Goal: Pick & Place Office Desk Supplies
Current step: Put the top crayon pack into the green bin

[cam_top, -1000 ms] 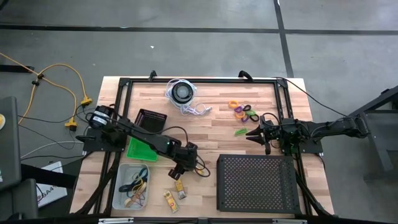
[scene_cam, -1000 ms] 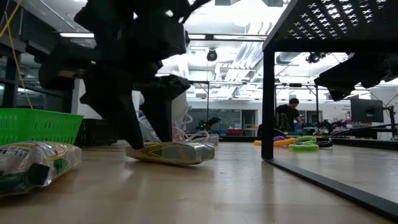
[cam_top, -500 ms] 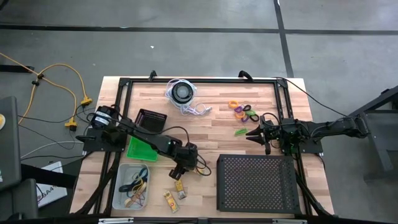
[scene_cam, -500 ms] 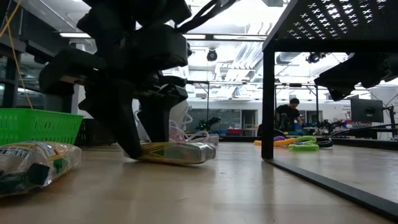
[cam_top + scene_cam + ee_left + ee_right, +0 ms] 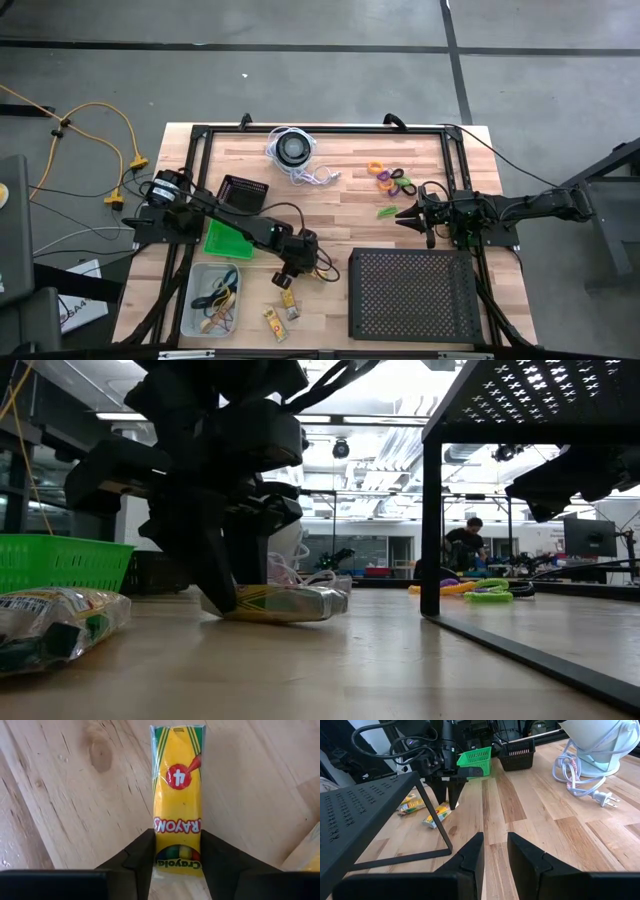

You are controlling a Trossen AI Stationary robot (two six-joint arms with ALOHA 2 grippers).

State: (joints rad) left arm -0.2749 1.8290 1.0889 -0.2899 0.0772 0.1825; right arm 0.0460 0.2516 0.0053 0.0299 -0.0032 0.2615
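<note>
While the big black perforated tray [image 5: 412,293] sits untouched at the near right of the wooden table [image 5: 350,215], the job looks only partly done; the clear bin [image 5: 214,299] at the near left already holds a tangle of rubber bands, yet two yellow packets lie loose on the boards beside it and a cluster of coloured rings [image 5: 391,180] waits at the far right, so I'd judge plenty is left to move; the right gripper [image 5: 494,851] hovers near those rings, its fingers a little apart around nothing; now to the action, the left gripper [image 5: 176,851] is down on the crayon packet [image 5: 177,790] just off the tray's left side, fingers pressed against both long edges at one end of it, pinching the packet against the table; the second packet [image 5: 273,318] lies just beside it, nearer the table's front edge; the gripped packet lies flat, its long axis running straight out from between the fingers, the printed end with the crayon tips caught in the pinch and the free end pointing away from the wrist.
</note>
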